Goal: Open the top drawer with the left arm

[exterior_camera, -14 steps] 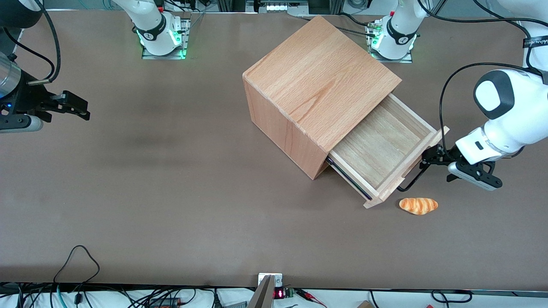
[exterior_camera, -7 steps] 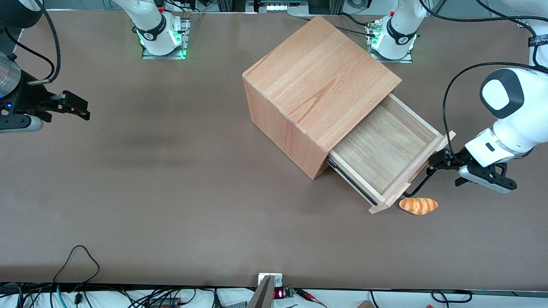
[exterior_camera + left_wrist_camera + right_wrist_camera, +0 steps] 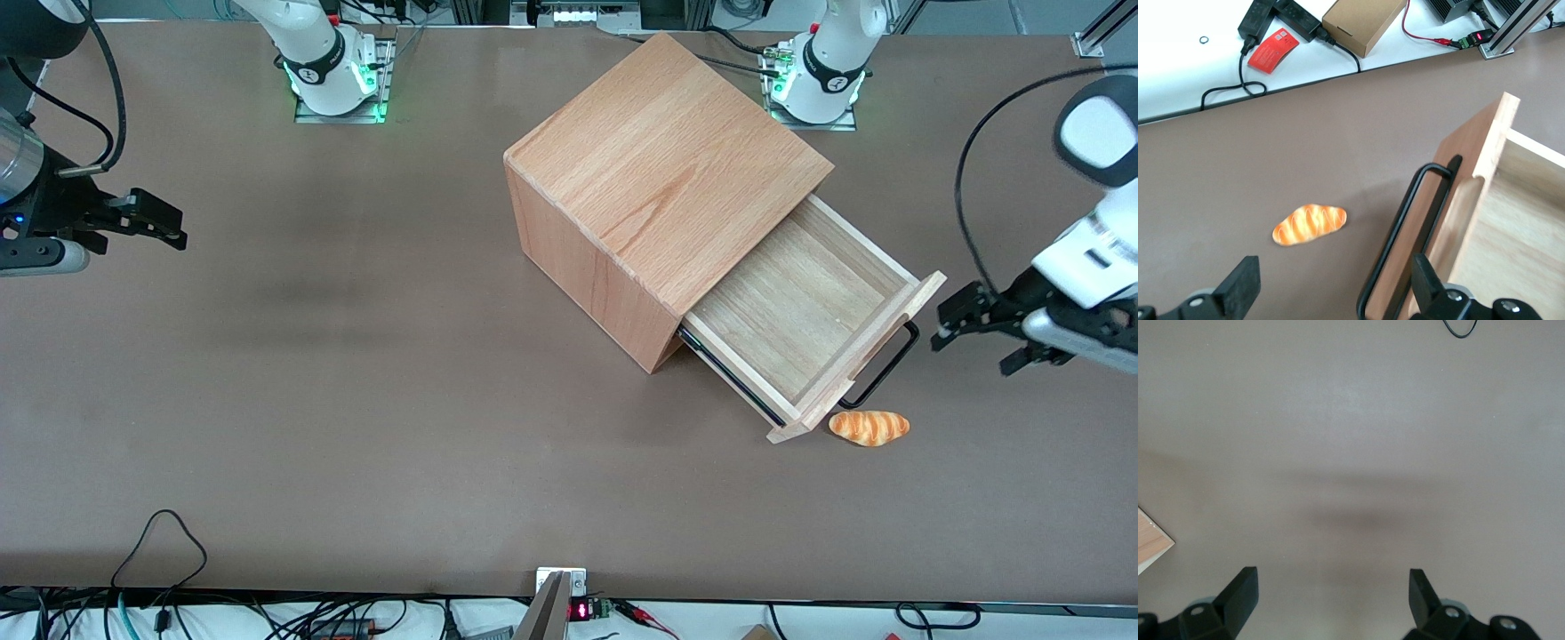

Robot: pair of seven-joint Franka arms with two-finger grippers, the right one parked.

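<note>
Top drawer [image 3: 805,316] is pulled well out of the cabinet [image 3: 662,191], which sits mid-tabletop [image 3: 356,400] near the edge farthest from the front camera. Pincer [image 3: 973,333] spread wide, holding nothing, well clear of the handle [image 3: 885,364]. Bread roll [image 3: 869,427] beside the drawer front.

Light beech top drawer [image 3: 805,311] with pale grain, thin black handle [image 3: 882,366], on a matching honey-wood cabinet [image 3: 658,169]. Black gripper [image 3: 965,324] on the glossy white, grey-capped left arm [image 3: 1089,253] beside it. Golden-orange bread [image 3: 869,426] with pale stripes, flat brown table [image 3: 356,400].
</note>
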